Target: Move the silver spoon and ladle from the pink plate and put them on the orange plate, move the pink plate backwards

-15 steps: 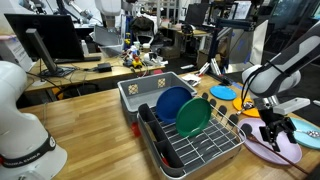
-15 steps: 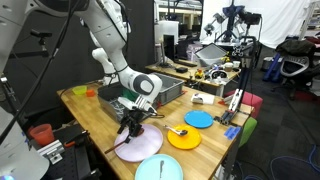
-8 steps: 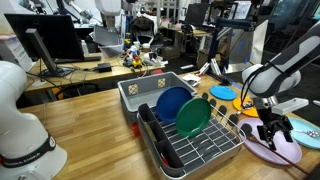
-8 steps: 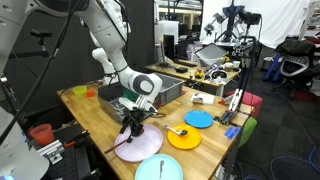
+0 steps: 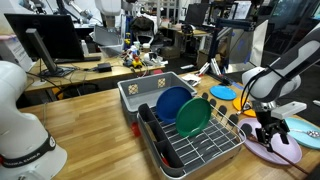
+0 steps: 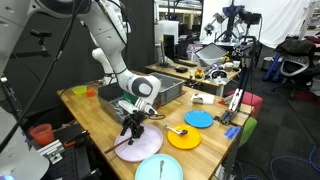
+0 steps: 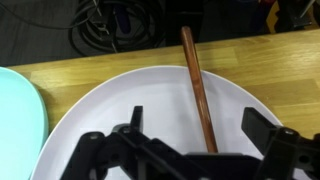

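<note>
Down at the lower right of an exterior view the gripper (image 5: 268,130) hangs low over the pink plate (image 5: 285,152). At that size its jaws are only a dark knot against the plate. From the opposite side it sits left of centre (image 6: 133,125), above the same plate (image 6: 145,148) on the wooden worktop (image 6: 95,115), and the jaws are no clearer there. The wrist view settles it. The gripper (image 7: 197,125) fills the bottom edge with its jaws spread wide, one dark finger (image 7: 136,125) on each side of a long thin handle (image 7: 198,85). They are not pressing on it as far as I can see. That handle looks reddish-brown in this light. It runs from the worktop (image 7: 60,70) in the upper middle of the frame, across the rim and down onto the pink plate (image 7: 110,110), which looks almost white here. Its lower end disappears behind the gripper body, so its bowl is hidden and I can't say whether it belongs to the spoon or the ladle. A light-blue plate (image 7: 15,120) is cut off by the left edge, and a tangle of dark cables (image 7: 115,25) lies beyond the worktop at the top. From the opposite side the orange plate (image 6: 183,137) lies just right of the pink one, below the frame's centre. Something small and pale rests on it, too tiny to name.
</note>
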Action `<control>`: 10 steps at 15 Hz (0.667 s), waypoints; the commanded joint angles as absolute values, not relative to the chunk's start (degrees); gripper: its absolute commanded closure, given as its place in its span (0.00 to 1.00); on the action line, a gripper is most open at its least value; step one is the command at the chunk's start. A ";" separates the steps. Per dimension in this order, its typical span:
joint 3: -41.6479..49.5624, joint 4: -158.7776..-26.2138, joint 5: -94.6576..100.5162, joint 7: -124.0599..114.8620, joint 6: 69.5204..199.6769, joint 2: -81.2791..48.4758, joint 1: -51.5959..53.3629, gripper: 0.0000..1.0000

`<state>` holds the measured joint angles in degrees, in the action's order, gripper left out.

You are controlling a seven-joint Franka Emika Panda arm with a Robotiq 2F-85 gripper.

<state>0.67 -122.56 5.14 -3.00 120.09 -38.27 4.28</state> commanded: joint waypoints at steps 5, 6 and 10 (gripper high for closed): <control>0.26 -123.19 7.20 -1.26 124.27 -38.83 4.02 0.33; 0.16 -123.16 7.02 -0.95 124.39 -38.93 3.87 0.40; 0.02 -123.18 6.71 0.02 124.85 -39.33 3.60 0.69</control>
